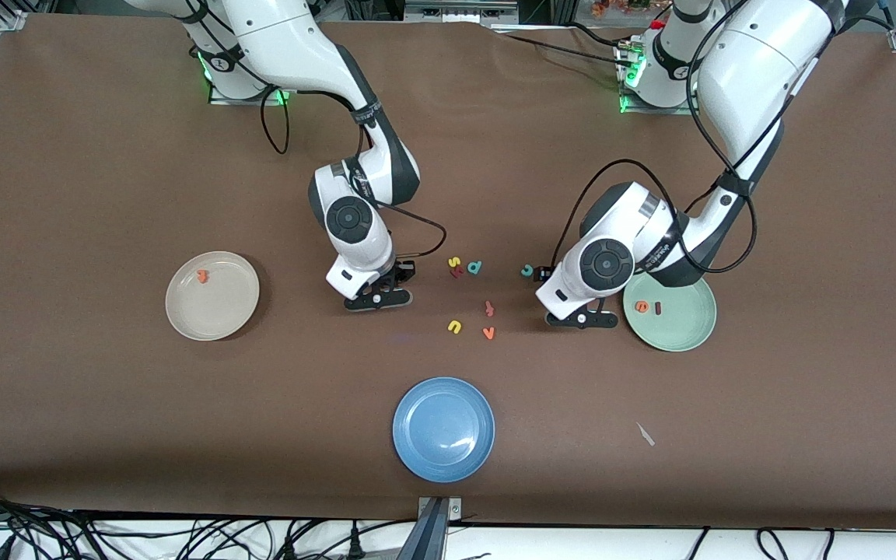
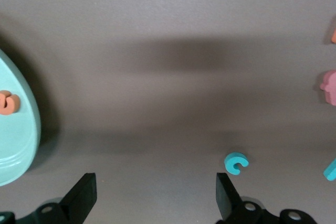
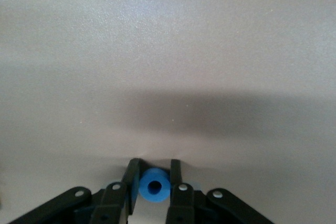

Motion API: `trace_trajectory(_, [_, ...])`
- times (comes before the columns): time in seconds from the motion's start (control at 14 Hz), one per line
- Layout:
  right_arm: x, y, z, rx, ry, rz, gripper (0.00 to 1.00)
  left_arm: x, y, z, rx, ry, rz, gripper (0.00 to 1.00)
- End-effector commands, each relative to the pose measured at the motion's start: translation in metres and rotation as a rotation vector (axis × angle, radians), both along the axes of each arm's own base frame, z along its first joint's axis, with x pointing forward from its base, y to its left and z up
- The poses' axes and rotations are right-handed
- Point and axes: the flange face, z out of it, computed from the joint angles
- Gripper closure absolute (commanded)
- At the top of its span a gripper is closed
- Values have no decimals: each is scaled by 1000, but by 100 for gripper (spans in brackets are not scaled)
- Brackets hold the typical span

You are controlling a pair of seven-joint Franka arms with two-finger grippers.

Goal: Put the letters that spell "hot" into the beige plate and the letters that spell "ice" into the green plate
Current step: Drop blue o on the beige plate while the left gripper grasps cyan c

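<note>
front view, blue plate (image 1: 443,428): nearest the camera, mid-table, nothing on it.
front view, loose letters: yellow u (image 1: 455,327) and orange v (image 1: 488,333) nearest; pink f (image 1: 488,309) just farther; yellow s (image 1: 454,261), a dark red piece touching it, and teal d (image 1: 475,267) farther still.
front view, teal c (image 1: 526,270): on the table, apart from the left gripper, toward the bases from it.
front view, beige plate (image 1: 212,295): right arm's end of the table; orange t (image 1: 202,275) lies in it near the rim.
front view, green plate (image 1: 670,313): left arm's end; orange e (image 1: 641,306) and dark red i (image 1: 658,308) lie in it, side by side.
front view, right gripper (image 1: 378,299): low over bare table between the beige plate and the loose letters.
front view, left gripper (image 1: 582,319): low, just beside the green plate's rim.
left wrist view, left gripper (image 2: 156,200): fingers spread wide, holding nothing; teal c (image 2: 235,162) lies by one fingertip, outside the gap; orange e (image 2: 7,103) sits in the green plate (image 2: 21,145).
right wrist view, right gripper (image 3: 154,174): fingers pinched onto the blue o (image 3: 154,186), the ring sitting between them over bare table.
</note>
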Motion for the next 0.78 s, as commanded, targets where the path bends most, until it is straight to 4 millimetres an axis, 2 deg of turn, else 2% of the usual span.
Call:
trace_trajectory(0.0, [-5,1,-7,13,20,9,83,3,2,4,-27,10,49,0])
trace_trajectory(0.14, [-3,0,-4,14,16,11,83,5,1,8,-60,26,87,0])
trace_trajectory(0.29, [1,-4,12,16,31,7,83,5,1,9,-65,27,99,0])
trace_trajectory(0.5, [13,-30,37,-6,76,19,83,8,-4,12,-107,30,224,0])
trace_trajectory(0.71, [25,-65,69,-15,111,36,83,9,-9,13,-103,15,281,0])
